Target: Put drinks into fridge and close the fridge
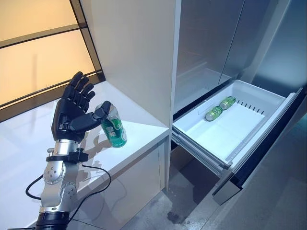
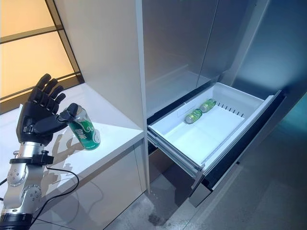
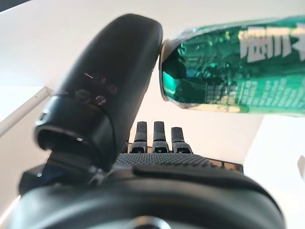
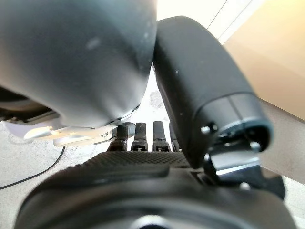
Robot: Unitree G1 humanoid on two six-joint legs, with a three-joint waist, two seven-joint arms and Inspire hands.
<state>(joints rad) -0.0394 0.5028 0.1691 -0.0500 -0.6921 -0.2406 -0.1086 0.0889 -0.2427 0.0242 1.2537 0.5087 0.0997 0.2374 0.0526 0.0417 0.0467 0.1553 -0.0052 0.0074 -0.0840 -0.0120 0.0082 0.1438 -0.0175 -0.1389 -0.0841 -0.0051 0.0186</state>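
Note:
A green can stands slightly tilted on the white counter, near its front edge. My left hand is open beside it, fingers straight and raised. The thumb touches the can's top rim; the fingers are not around the can. The fridge's lower drawer is pulled out to the right. Green cans lie on their sides at its far end. My right hand shows in its wrist view, fingers straight and holding nothing.
A tall white panel stands between the counter and the fridge. The steel upper fridge doors are shut above the drawer. The drawer's dark front juts out over the grey floor.

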